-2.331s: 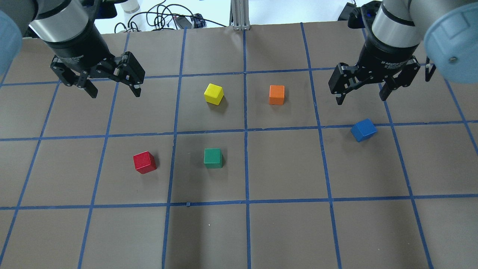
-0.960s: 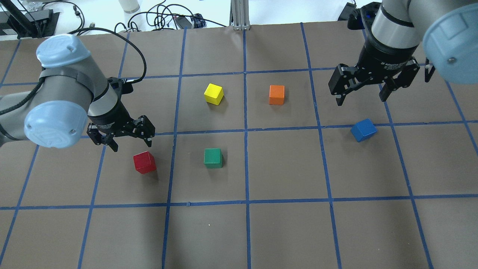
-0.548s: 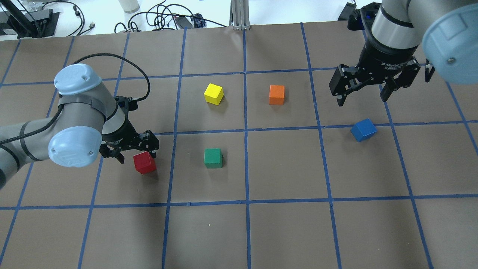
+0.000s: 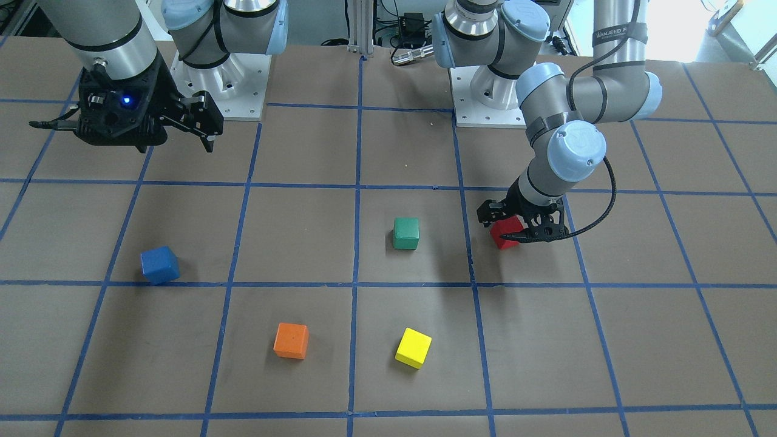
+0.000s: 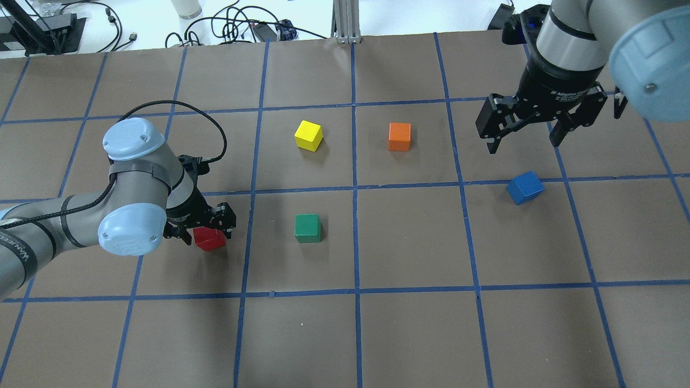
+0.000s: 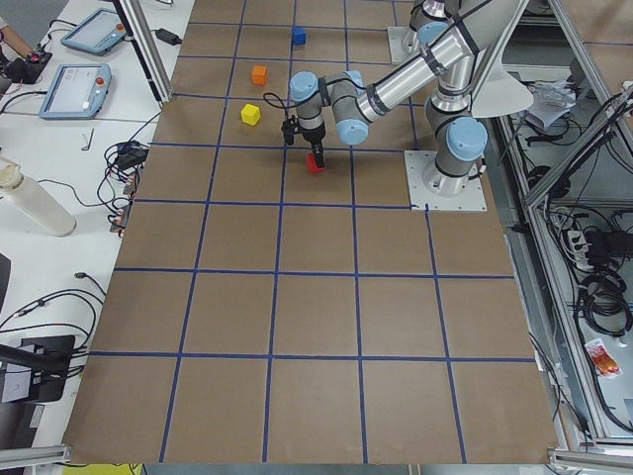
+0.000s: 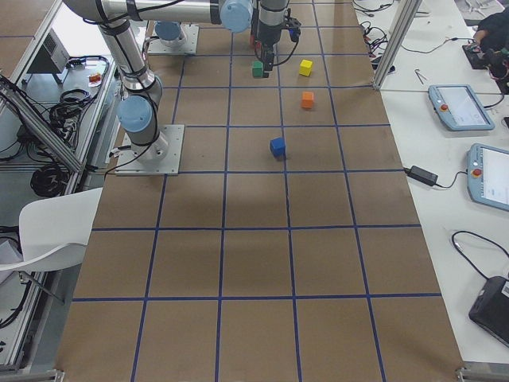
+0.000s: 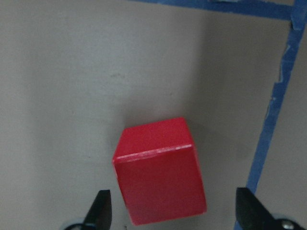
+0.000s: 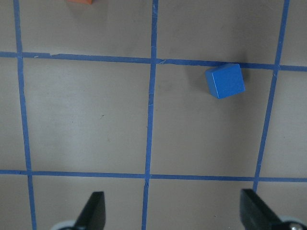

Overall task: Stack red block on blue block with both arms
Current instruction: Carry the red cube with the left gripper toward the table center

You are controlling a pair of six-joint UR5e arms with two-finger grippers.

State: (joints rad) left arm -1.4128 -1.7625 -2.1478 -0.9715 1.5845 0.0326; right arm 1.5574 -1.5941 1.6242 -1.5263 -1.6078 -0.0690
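Observation:
The red block [image 5: 211, 241] sits on the brown gridded table, left of centre; it also shows in the front view [image 4: 507, 233] and the left wrist view [image 8: 160, 172]. My left gripper [image 5: 207, 237] is low over it and open, one finger on each side, with a gap at both sides in the wrist view. The blue block [image 5: 524, 187] lies tilted on a tape line at the right, also in the right wrist view [image 9: 225, 80]. My right gripper [image 5: 522, 146] is open and empty, raised above and behind the blue block.
A green cube [image 5: 308, 228] sits right of the red block. A yellow cube [image 5: 309, 134] and an orange cube [image 5: 399, 136] sit further back near the middle. Cables lie beyond the table's far edge [image 5: 232, 27].
My left arm has come down and forward from the back left until its open fingers straddle the red block. The right arm and all cubes have stayed put.

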